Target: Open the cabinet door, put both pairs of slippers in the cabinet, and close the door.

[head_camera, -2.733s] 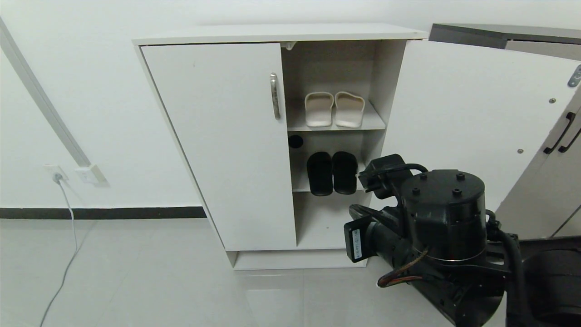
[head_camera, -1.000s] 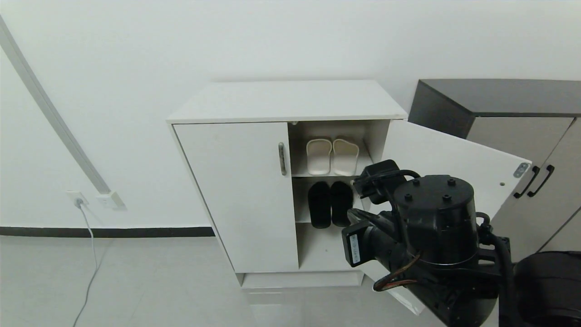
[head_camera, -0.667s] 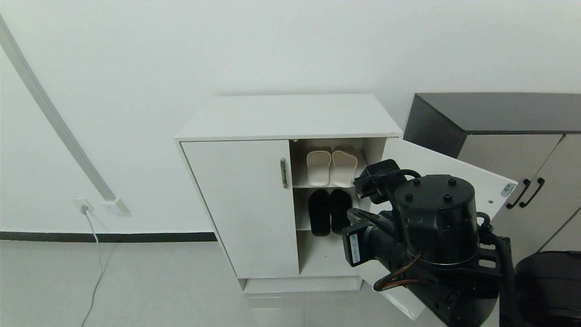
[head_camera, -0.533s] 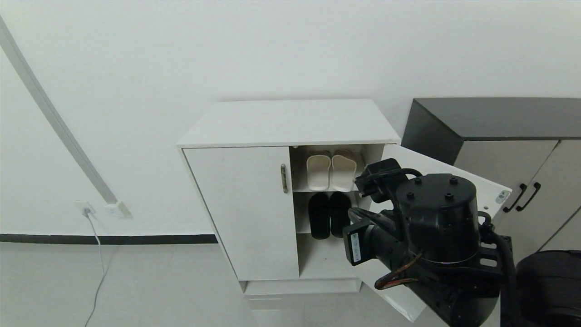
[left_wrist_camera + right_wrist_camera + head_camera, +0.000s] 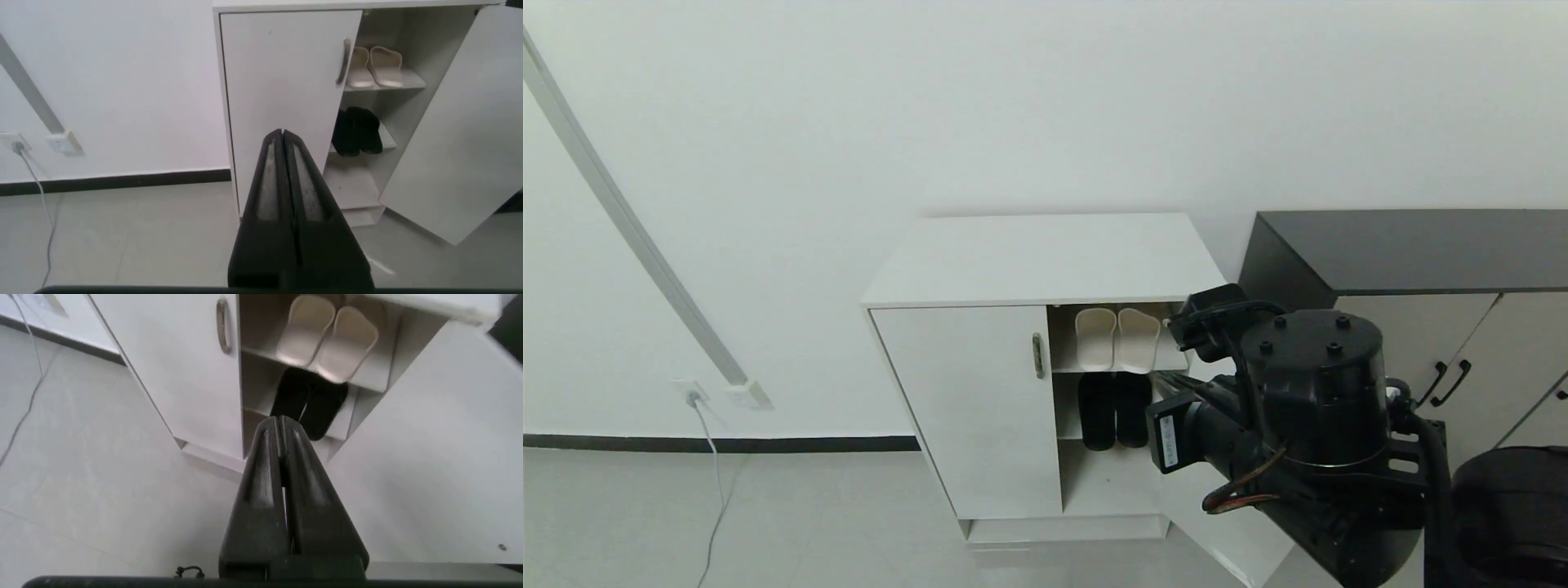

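The white cabinet (image 5: 1045, 257) stands against the wall, its left door (image 5: 968, 408) closed. Its right door (image 5: 1217, 535) is swung open and partly hidden behind my right arm. A white pair of slippers (image 5: 1117, 339) lies on the top shelf, and a black pair (image 5: 1112, 408) on the shelf below. In the left wrist view my left gripper (image 5: 282, 135) is shut and empty, well back from the cabinet, with the white slippers (image 5: 376, 67) and black slippers (image 5: 358, 131) beyond it. My right gripper (image 5: 282, 420) is shut and empty, facing the open side well back from the black slippers (image 5: 309, 400).
A grey cabinet with a dark top (image 5: 1405, 245) stands right of the white one, close to the open door. A wall socket with a hanging cable (image 5: 690, 396) and a slanting duct (image 5: 629, 220) are on the left. Bare tiled floor (image 5: 809, 523) lies in front.
The head camera has pulled back from the cabinet, so it looks smaller and lower in the picture. Both pairs of slippers stay on their shelves and the right door stays open.
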Tool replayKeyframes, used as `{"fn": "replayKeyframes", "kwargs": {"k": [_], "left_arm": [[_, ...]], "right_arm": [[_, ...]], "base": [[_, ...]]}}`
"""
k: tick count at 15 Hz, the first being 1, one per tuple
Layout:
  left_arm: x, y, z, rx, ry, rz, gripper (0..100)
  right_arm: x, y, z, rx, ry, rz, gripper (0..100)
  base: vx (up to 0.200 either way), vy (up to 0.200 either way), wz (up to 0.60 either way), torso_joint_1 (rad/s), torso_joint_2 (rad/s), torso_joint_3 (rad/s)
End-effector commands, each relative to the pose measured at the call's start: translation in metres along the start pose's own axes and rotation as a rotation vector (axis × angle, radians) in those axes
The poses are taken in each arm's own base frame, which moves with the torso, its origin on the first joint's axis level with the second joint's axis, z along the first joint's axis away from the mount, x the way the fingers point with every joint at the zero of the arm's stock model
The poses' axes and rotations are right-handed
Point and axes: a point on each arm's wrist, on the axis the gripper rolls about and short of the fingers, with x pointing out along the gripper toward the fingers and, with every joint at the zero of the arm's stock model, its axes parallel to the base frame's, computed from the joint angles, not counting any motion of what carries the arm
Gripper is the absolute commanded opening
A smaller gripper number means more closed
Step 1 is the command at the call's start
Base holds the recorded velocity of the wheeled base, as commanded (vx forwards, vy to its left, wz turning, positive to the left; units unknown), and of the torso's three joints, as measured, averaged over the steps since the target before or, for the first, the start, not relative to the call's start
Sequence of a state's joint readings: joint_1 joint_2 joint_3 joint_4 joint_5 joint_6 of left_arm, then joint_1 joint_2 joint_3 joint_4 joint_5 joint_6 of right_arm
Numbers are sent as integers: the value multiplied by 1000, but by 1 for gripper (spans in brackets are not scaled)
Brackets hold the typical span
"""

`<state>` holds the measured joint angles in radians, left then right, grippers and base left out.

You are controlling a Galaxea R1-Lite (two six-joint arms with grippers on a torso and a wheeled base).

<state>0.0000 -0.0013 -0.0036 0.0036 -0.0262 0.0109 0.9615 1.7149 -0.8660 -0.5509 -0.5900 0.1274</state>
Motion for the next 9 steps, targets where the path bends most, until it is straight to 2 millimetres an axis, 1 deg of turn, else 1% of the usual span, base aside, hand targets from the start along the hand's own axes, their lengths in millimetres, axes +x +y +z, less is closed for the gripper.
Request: {"fn": "replayKeyframes", "kwargs": {"k": [1,5,9], "left_arm": [[0,0,0,0,3,-1,0],[0,0,0,0,3,-1,0],[0,0,0,0,1,-1,0]], "right_arm": [[0,-1,0,1,0,-2,0],[0,-1,-2,-3,5,-2,0],[0,-1,-2,-3,5,-1,0]], "base": [[0,0,0,100,-212,-119],[0,0,0,10,-20,-13],[0,0,-600,1,-4,0]]}}
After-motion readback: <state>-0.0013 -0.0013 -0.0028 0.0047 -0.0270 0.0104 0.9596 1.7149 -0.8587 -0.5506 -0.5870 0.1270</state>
